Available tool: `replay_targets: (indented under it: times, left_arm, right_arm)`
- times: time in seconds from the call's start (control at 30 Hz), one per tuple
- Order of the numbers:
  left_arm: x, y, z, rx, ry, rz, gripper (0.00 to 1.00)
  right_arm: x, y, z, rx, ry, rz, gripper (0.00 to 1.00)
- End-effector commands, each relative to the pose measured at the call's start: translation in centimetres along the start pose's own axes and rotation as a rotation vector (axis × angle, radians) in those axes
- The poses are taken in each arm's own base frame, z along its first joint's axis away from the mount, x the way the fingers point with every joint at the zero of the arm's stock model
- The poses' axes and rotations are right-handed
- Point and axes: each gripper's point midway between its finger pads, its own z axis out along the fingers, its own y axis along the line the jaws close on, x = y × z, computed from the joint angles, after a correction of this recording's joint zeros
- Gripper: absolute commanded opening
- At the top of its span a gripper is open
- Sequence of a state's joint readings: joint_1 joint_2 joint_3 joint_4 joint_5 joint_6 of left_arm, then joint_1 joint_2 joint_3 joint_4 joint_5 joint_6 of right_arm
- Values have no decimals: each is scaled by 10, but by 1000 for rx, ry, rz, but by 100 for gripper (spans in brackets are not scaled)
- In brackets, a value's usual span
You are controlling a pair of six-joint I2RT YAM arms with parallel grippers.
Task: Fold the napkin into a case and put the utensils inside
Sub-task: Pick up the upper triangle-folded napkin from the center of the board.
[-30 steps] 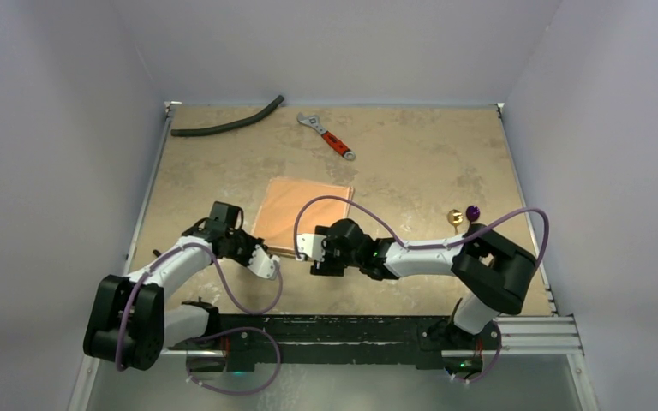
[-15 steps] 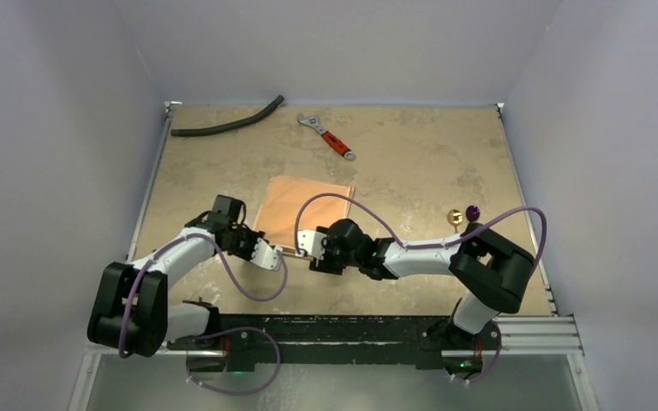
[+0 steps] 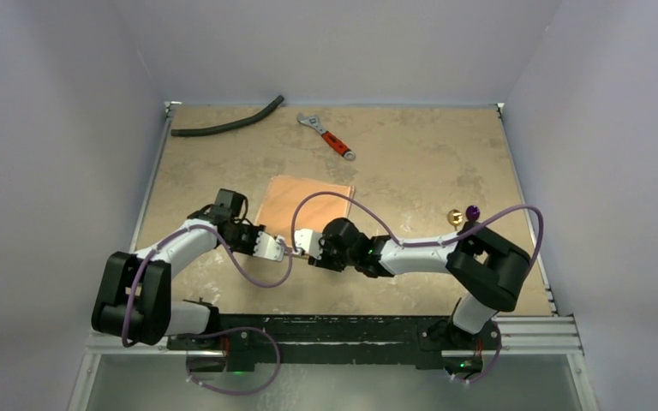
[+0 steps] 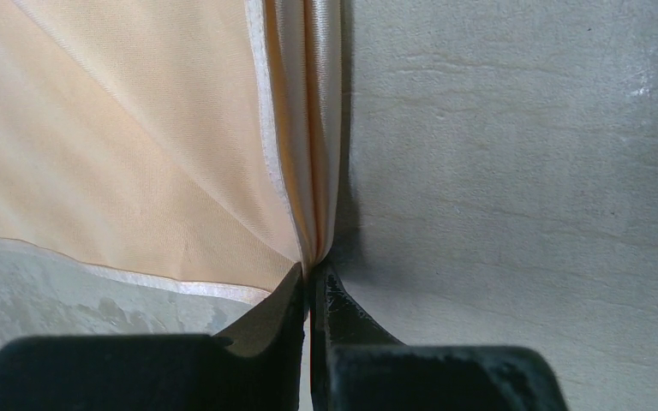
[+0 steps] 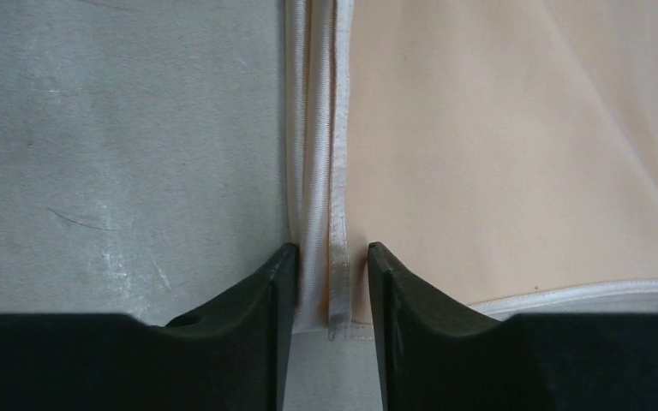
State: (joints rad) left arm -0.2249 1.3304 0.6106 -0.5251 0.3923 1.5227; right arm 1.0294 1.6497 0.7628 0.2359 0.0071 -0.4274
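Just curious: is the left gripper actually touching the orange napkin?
Touching. The left wrist view shows the left gripper shut on the folded edge of the napkin.

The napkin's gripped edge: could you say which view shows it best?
Left wrist: the left pincer is shut on the napkin's bunched edge. Right wrist shows hem inside the open right pincer; top shows it small, the grip hidden.

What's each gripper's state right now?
Left gripper: shut, pinching the napkin at its folded edge.
Right gripper: open, jaws straddling the napkin's edge, not clamped on it.
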Motion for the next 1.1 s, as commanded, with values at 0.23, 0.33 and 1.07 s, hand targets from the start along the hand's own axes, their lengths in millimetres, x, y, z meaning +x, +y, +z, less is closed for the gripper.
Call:
replay_targets:
  times: [0.23,0.33,1.07]
  left_arm:
    - [-7,15,-5,-55,-21,-39,0]
    - [-11,21,-11,-85,-35,-51,0]
    - [-46,29,-68,-44,-89,-105,0]
  right_arm:
    - [44,34,-5,-143,175,35,0]
    - [29,32,-10,-142,125,50,0]
    - [-49,4,-62,-45,-90,218,0]
